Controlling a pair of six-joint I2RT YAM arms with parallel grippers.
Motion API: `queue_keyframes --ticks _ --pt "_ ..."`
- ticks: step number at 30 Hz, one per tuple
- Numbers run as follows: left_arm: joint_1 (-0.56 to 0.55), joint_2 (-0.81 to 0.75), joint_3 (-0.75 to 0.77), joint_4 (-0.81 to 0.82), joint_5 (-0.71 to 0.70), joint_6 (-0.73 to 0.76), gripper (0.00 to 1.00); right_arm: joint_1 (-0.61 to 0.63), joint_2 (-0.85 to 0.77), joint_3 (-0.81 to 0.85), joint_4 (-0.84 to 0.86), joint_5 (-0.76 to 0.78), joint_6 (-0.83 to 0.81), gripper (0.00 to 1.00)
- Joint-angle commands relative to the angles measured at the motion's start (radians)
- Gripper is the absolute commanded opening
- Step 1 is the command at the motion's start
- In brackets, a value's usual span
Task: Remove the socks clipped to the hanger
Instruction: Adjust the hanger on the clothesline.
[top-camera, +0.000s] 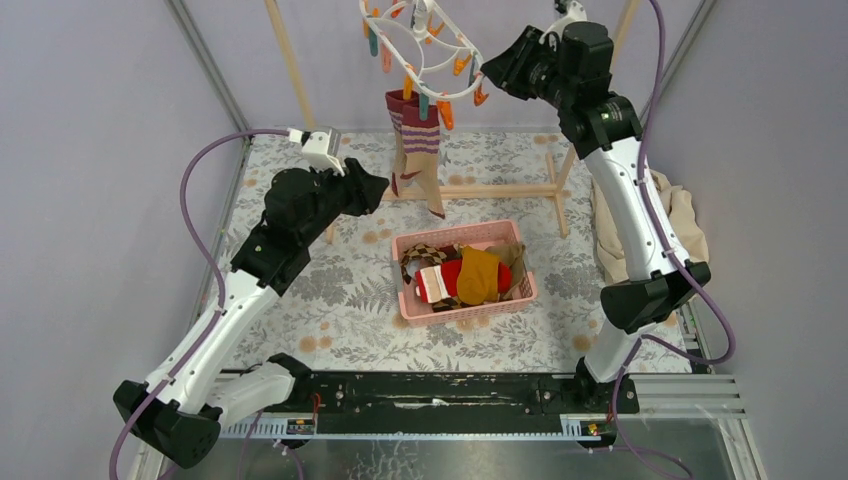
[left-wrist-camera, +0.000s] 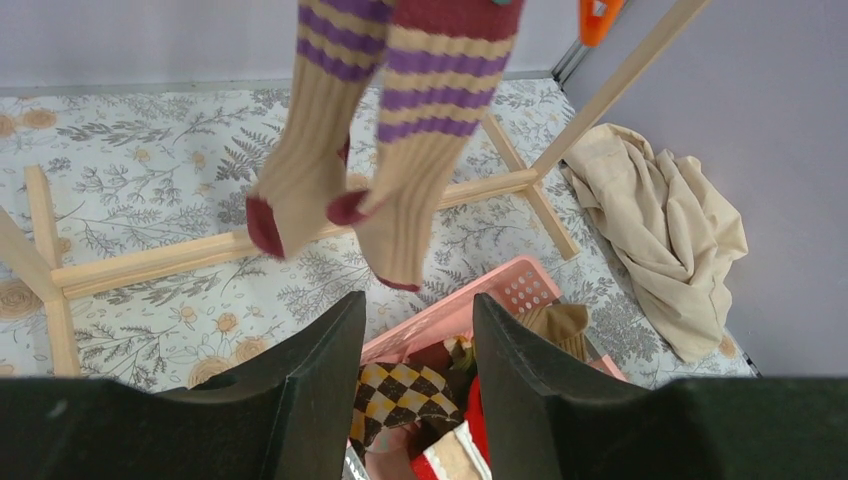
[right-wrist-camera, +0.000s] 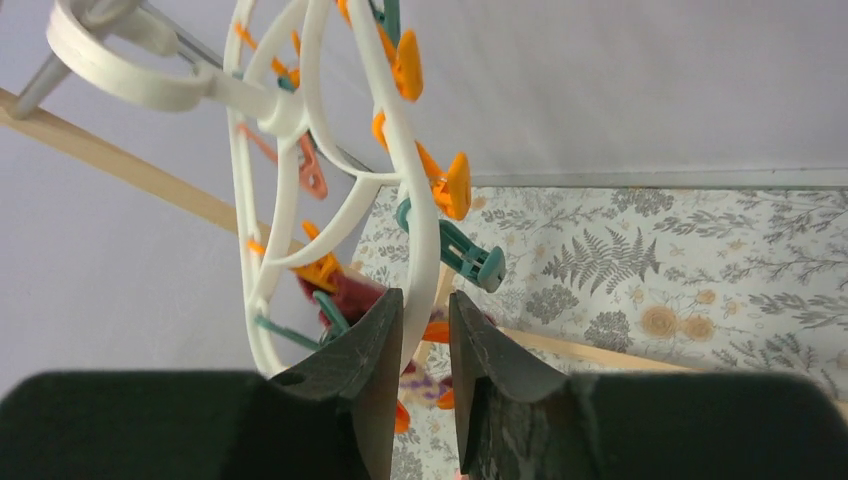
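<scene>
The white hanger (top-camera: 420, 45) with orange and teal clips hangs at the top centre. Two purple-striped socks (top-camera: 415, 150) hang clipped to it, also in the left wrist view (left-wrist-camera: 420, 120). My right gripper (top-camera: 492, 66) is up at the ring's right edge. In the right wrist view it (right-wrist-camera: 425, 295) is narrowly open at the white hanger ring (right-wrist-camera: 415, 200). My left gripper (top-camera: 378, 188) is open and empty, left of and below the socks. In its own view it (left-wrist-camera: 417, 300) is over the basket's edge. Argyle (top-camera: 420, 255), red Santa (top-camera: 445, 280) and mustard (top-camera: 480, 275) socks lie in the basket.
The pink basket (top-camera: 455, 232) stands mid-table under the hanger, also in the left wrist view (left-wrist-camera: 470, 300). The wooden rack's base bars (top-camera: 480, 190) lie behind it. A beige cloth (top-camera: 680, 215) is heaped at the right wall.
</scene>
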Motion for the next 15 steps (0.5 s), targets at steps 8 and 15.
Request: queue_keyframes --ticks 8,15 --pt "0.001 -0.008 0.06 -0.017 -0.02 0.027 0.51 -0.151 0.005 0.066 0.078 -0.134 0.018 0.32" --pt "0.001 -0.017 0.062 -0.032 -0.03 0.034 0.51 -0.233 0.01 0.034 0.193 -0.21 0.041 0.39"
